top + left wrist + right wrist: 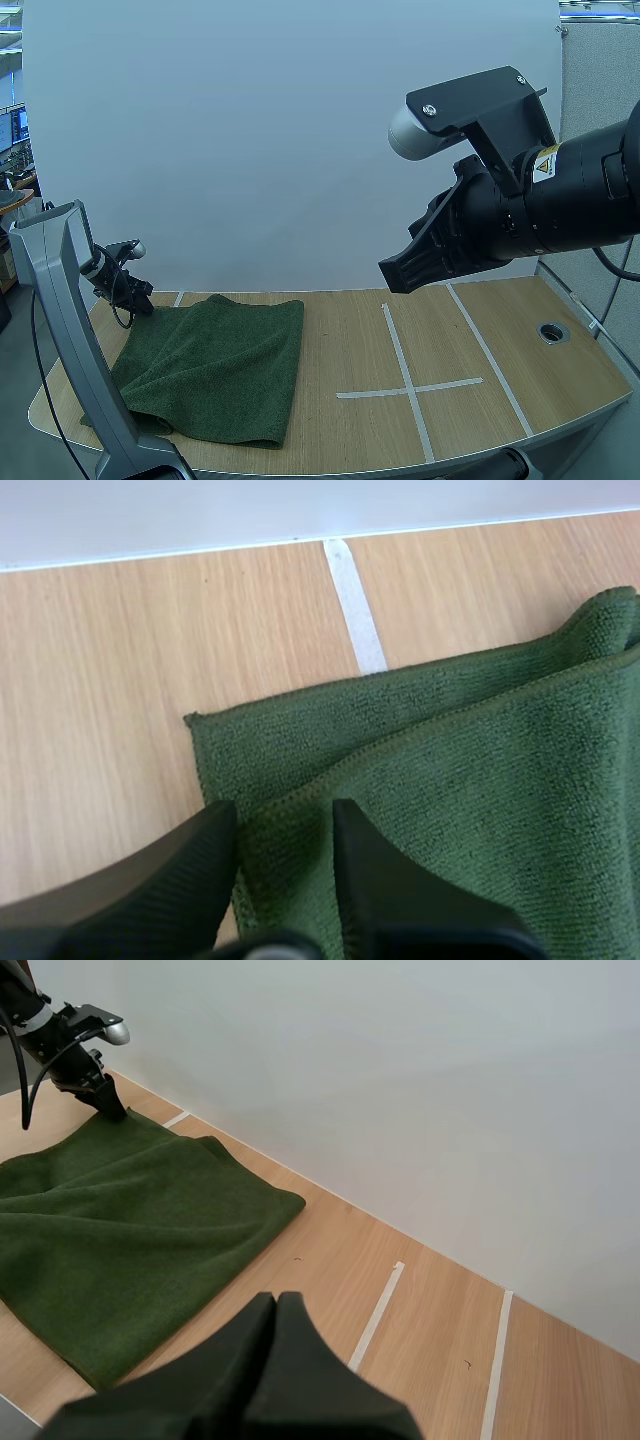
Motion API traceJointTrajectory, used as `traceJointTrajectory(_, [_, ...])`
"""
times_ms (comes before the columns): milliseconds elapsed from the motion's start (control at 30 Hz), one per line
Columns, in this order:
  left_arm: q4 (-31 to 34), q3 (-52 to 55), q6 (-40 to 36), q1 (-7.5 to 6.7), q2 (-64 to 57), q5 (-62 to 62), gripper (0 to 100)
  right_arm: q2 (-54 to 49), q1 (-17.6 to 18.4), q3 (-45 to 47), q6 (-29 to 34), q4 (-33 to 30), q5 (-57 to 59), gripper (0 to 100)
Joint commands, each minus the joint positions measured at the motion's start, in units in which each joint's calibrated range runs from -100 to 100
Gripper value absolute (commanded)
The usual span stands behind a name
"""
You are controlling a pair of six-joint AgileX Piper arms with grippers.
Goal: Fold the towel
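Observation:
A dark green towel [215, 365] lies folded on the left half of the wooden table [350, 330], its upper layer set slightly back from the lower one. My left gripper [140, 300] is down at the towel's far left corner. In the left wrist view its fingers [285, 815] stand apart, open, straddling the corner of the upper layer of the towel [450, 780]. My right gripper [400, 275] hangs high over the table's middle right, and in the right wrist view it is shut [275, 1305] into one wedge holding nothing, with the towel [120, 1230] and the left gripper [105, 1105] beyond.
White tape lines [405, 390] form a cross on the table's right half, and another strip [350, 605] runs from the back wall to the towel's corner. A round hole [552, 332] sits near the right edge. The left arm's grey link [75, 330] rises at the front left.

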Motion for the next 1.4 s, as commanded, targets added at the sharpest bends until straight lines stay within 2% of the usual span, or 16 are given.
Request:
traceJointTrajectory(0, [0.91, -0.51, -0.57, -0.02, -0.29, 1.03, 35, -0.05, -0.31, -0.17, -0.34, 0.00, 0.00, 0])
traceJointTrajectory(167, [2.81, -0.79, -1.54, -0.02, -0.29, 0.73, 1, -0.05, -0.31, -0.17, -0.34, 0.00, 0.00, 0])
traceJointTrajectory(467, [1.67, -1.41, -1.64, -0.02, -1.05, -0.86, 0, -0.05, -0.31, -0.17, -0.34, 0.00, 0.00, 0])
traceJointTrajectory(733, [-2.73, -2.84, -1.29, -0.09, -1.05, -0.42, 0, -0.05, -0.31, -0.17, -0.34, 0.00, 0.00, 0])
traceJointTrajectory(1267, [-3.72, -2.84, -0.96, -0.69, -0.94, -5.07, 0, -0.05, -0.31, -0.17, -0.34, -0.58, 0.00, 0])
traceJointTrajectory(1300, [-3.70, -2.84, -0.96, -0.69, -0.94, -5.07, 1, -0.05, -0.31, -0.17, -0.34, -0.58, 0.00, 0])
traceJointTrajectory(1367, [-3.70, -2.84, -1.41, -0.69, -0.94, -5.07, 9, -0.05, -0.31, -0.17, -0.34, -0.58, 0.00, 0])
